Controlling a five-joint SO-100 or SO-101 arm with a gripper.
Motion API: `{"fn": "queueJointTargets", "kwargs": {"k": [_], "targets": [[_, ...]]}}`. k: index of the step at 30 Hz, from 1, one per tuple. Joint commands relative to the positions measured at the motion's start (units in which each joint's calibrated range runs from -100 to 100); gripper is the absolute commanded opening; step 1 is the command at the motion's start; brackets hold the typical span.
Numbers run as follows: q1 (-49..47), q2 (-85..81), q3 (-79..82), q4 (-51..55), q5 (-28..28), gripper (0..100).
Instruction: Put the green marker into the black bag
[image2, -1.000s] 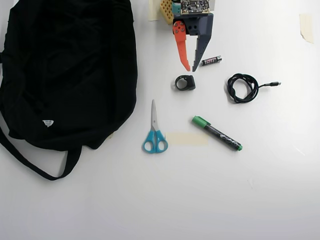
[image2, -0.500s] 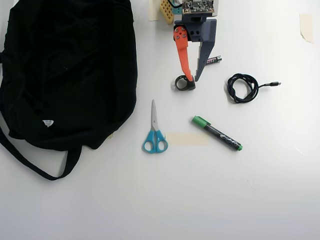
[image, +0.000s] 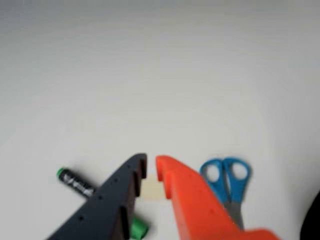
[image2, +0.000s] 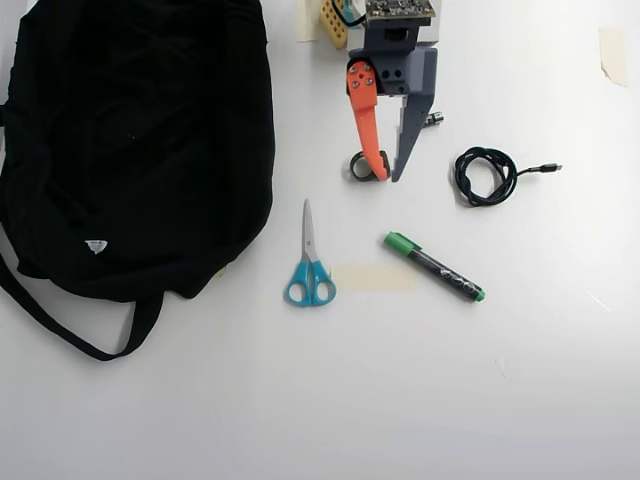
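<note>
1. Far left in the overhead view, the black bag (image2: 135, 140) sprawls over the counter (image2: 320, 400), its strap trailing toward the lower left. Nothing has gone into it yet, as far as I can see.
2. Next along lie the blue-handled scissors (image2: 309, 267), blades pointing up the picture, with a pale strip of tape (image2: 373, 277) just beside the handles.
3. Above them hangs the claw (image2: 388, 176), one orange finger and one dark finger, spread a little apart and gripping nothing. A small black ring-like thing (image2: 360, 166) sits at the orange tip, partly hidden by it.
4. The green marker (image2: 434, 266) lies slantwise on the counter, below and to the right of the claw, well apart from the bag. In the wrist view it shows to the left behind the dark finger, cap end partly hidden.
5. Furthest right is a coiled black cable (image2: 486, 174).
6. I judge this to be a lifting step: the claw is empty and not yet over the marker. The next move calls for tilting the claw up, away from the marker.
</note>
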Motion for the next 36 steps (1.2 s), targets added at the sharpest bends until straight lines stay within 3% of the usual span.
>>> {"fn": "queueJointTargets", "kwargs": {"k": [1,6,26,36], "targets": [[0.94,0.64,-3.07,-4.60,0.35,2],[1.02,3.21,-3.87,-9.59,0.40,2],[0.87,20.97,-24.18,-12.69,0.40,2],[0.49,26.28,-25.71,-18.98,0.40,2]]}}
